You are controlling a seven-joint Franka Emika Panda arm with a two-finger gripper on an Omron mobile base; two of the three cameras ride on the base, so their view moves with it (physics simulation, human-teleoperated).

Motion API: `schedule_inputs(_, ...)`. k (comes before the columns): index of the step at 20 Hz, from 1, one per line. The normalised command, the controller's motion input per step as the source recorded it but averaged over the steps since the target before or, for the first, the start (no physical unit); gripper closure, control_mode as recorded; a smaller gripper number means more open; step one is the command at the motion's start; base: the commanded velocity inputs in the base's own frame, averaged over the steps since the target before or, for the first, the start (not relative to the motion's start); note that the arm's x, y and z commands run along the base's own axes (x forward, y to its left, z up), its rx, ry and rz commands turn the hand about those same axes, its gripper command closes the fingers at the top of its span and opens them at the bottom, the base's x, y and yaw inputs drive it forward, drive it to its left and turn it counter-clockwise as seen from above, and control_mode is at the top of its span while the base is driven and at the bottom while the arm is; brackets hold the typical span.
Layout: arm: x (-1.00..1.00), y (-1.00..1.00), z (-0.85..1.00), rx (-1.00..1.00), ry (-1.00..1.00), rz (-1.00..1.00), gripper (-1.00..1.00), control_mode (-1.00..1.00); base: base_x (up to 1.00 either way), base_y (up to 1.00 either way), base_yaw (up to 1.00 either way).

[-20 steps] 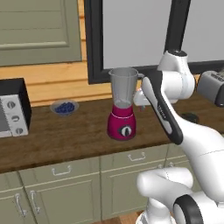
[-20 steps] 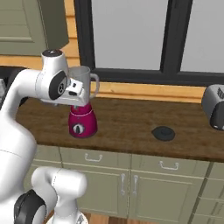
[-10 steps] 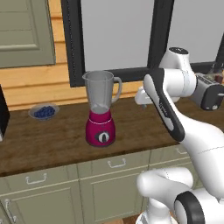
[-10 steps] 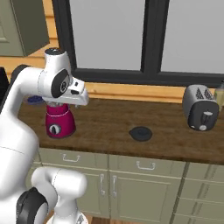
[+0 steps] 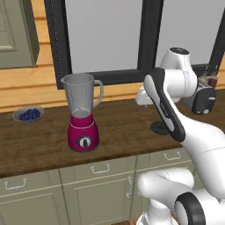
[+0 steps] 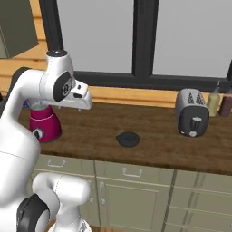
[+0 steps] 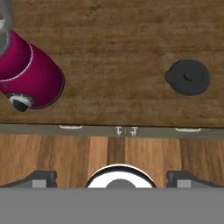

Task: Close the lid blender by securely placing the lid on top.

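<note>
The blender (image 5: 83,115) stands on the wooden counter, its magenta base (image 7: 29,77) with a black dial and its clear jar open at the top. The lid (image 6: 128,138), a dark round cap, lies flat on the counter to the blender's right; the hand view has the lid (image 7: 188,77) at upper right. My gripper (image 7: 111,177) hovers above the counter's front part between blender and lid, open, with nothing between its fingertips (image 7: 42,176). From the right base camera the gripper (image 6: 80,107) points down beside the blender (image 6: 43,127), which my arm partly hides.
A silver toaster (image 6: 192,113) stands at the right of the counter (image 6: 149,136), with bottles (image 6: 215,103) behind it by the window. A bowl of blueberries (image 5: 28,114) sits far left. Cabinet doors and drawers line the front below the counter edge.
The base has driven to the right, so the whole scene has slid left in both base views. The lid and toaster now sit nearer the middle. The gripper stayed open.
</note>
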Motion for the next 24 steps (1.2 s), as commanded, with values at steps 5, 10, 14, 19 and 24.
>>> schedule_inputs(5,0.00,0.00,0.00,0.00,0.00,0.00,-1.00,1.00,0.36,-0.27,0.11)
schedule_inputs(10,0.00,0.00,0.00,0.00,0.00,0.00,-1.00,1.00,0.44,-0.01,0.06)
schedule_inputs(14,0.00,0.00,0.00,0.00,0.00,0.00,-1.00,1.00,0.52,0.00,0.00)
schedule_inputs(19,0.00,0.00,0.00,0.00,0.00,0.00,-1.00,1.00,0.57,0.00,0.00)
schedule_inputs(24,0.43,-0.33,-0.06,0.00,0.00,0.00,-1.00,-1.00,0.12,0.00,0.00)
